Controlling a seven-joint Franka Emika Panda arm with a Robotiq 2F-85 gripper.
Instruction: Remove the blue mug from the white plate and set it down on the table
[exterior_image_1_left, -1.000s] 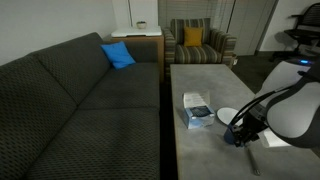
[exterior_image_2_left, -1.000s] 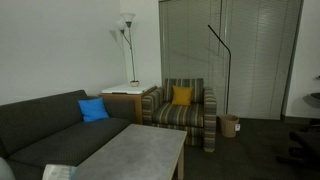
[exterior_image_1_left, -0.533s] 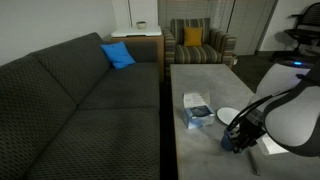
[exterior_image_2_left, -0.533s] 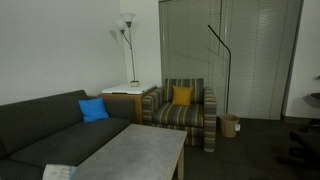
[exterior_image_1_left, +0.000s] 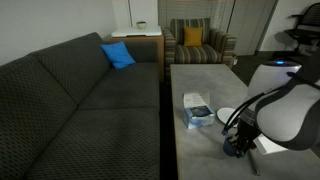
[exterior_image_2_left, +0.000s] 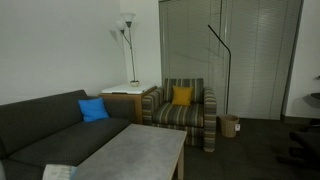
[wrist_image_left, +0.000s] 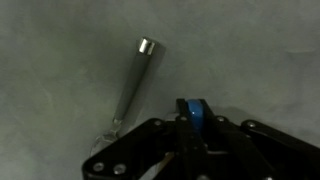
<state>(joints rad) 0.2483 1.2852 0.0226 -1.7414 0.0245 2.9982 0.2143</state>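
My pincer (wrist_image_left: 190, 126) is clamped narrowly on the blue mug (wrist_image_left: 196, 109), seen between its fingers in the wrist view. In an exterior view the mug sits low over the desk (exterior_image_1_left: 200, 75), just beside the white plate (exterior_image_1_left: 227, 114). I cannot tell whether it touches down.

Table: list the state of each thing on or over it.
blue mug: off the white plate, gripped.
gripper: shut on the blue mug, low over the table.
white plate: flat on the table, no mug on it.
white-and-blue box: open beside the white plate.
piece of cutlery: lying on its side.
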